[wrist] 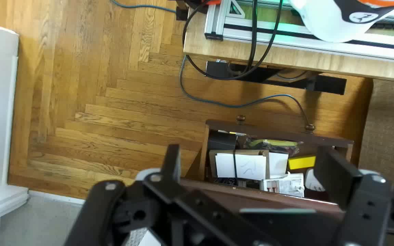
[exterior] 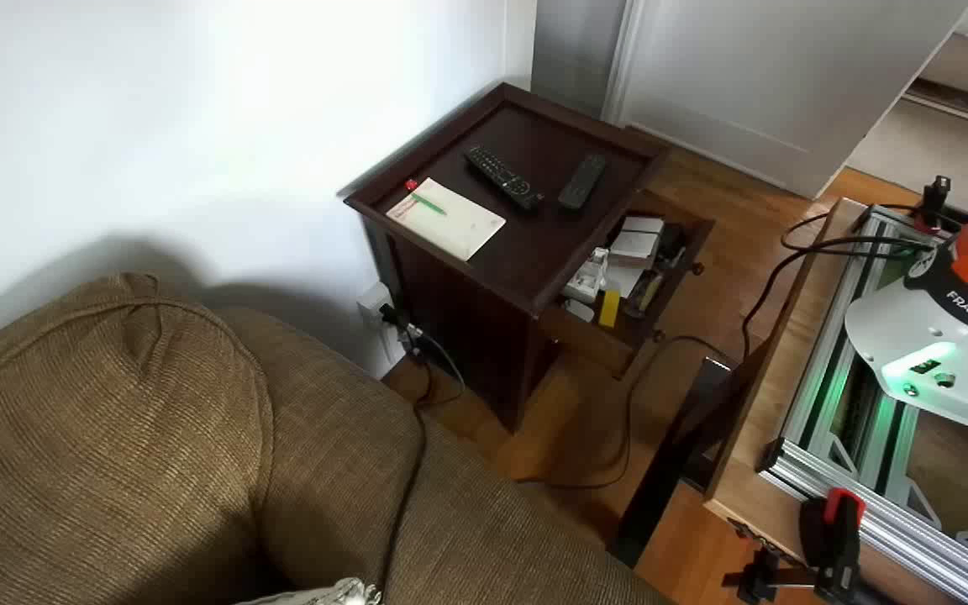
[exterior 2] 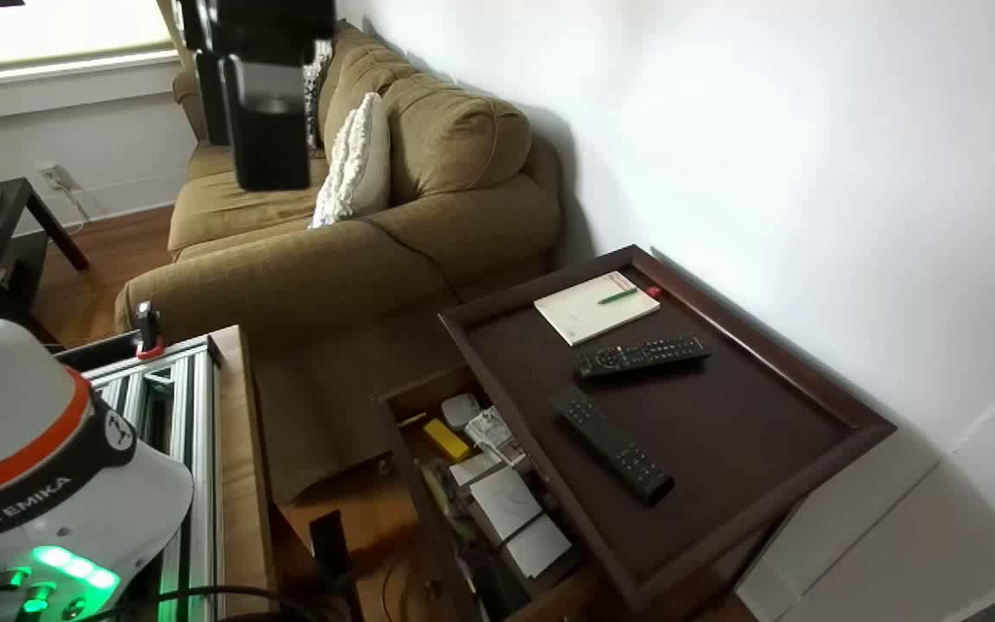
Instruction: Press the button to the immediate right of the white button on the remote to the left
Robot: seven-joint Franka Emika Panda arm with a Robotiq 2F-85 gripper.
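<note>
The remote (exterior: 497, 172), black and long with a round pad at one end, lies on the dark wooden side table (exterior: 534, 281), beside a cream booklet. It also shows in an exterior view (exterior 2: 640, 356). Its buttons are too small to tell their colours. A stubbier-looking black remote (exterior: 582, 181) lies apart from it, and shows in an exterior view (exterior 2: 614, 445). My gripper (exterior 2: 245, 162) hangs in the air away from the table's top. In the wrist view the gripper (wrist: 254, 164) is open and empty, fingers wide apart. Both remotes are out of sight there.
The cream booklet (exterior: 471, 228) bears a green pencil (exterior: 428, 203), with a small red object (exterior: 411, 185) beside it. An open drawer (wrist: 320, 138) full of small items juts out on the robot's side. A brown sofa (exterior: 156, 378) and white wall (exterior: 240, 126) border the table.
</note>
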